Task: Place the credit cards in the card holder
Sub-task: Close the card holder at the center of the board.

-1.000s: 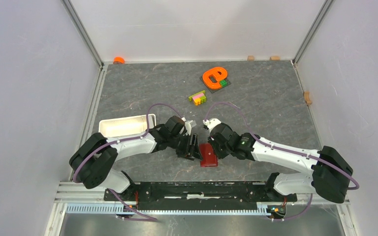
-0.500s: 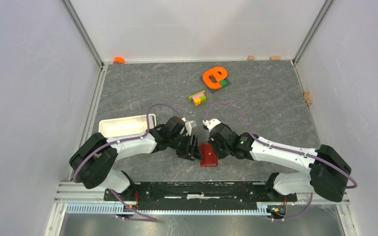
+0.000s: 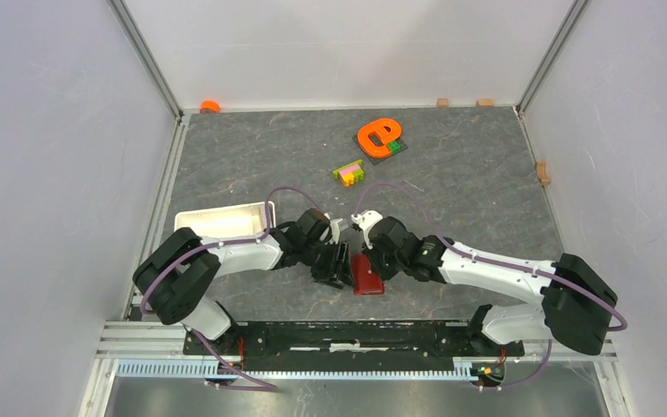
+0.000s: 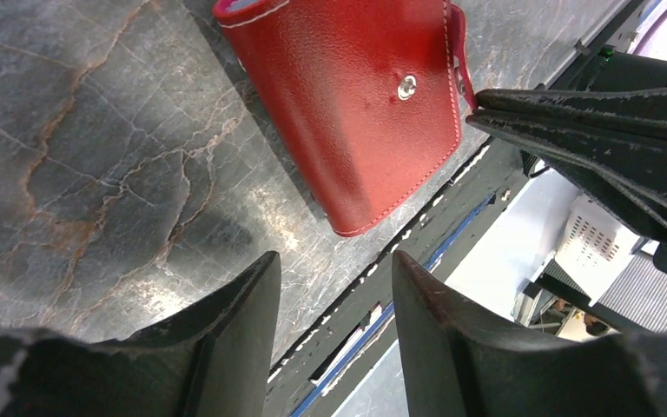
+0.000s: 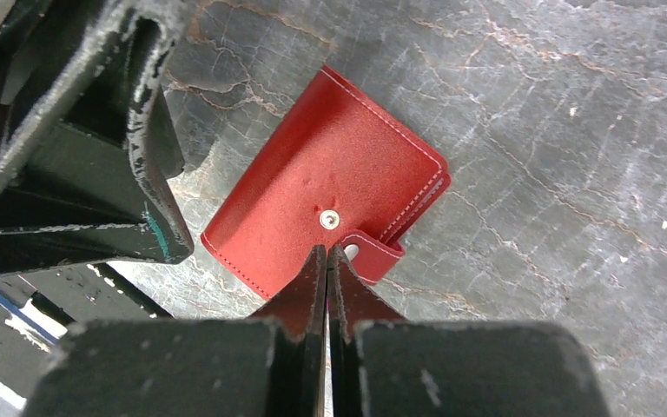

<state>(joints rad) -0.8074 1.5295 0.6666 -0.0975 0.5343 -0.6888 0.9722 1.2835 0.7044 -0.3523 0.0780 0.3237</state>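
The card holder (image 5: 330, 204) lies closed on the grey marbled worktop (image 5: 556, 156), snap stud (image 5: 329, 220) facing up. The right gripper (image 5: 326, 256), its fingers pressed together, has its tips just below the stud, beside the card holder's tab (image 5: 373, 256). The black left gripper (image 5: 152, 191) sits just left of the card holder.

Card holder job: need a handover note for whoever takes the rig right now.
Left tool: open, empty, just short of the card holder.
Right tool: shut, tips at the snap tab; pinch on it unconfirmed.
Card holder: folded shut, tab unsnapped, lying between the tools.
Credit cards: bluish edge showing inside the holder's end.
Done: cards inserted.
To do: snap the holder's tab shut.
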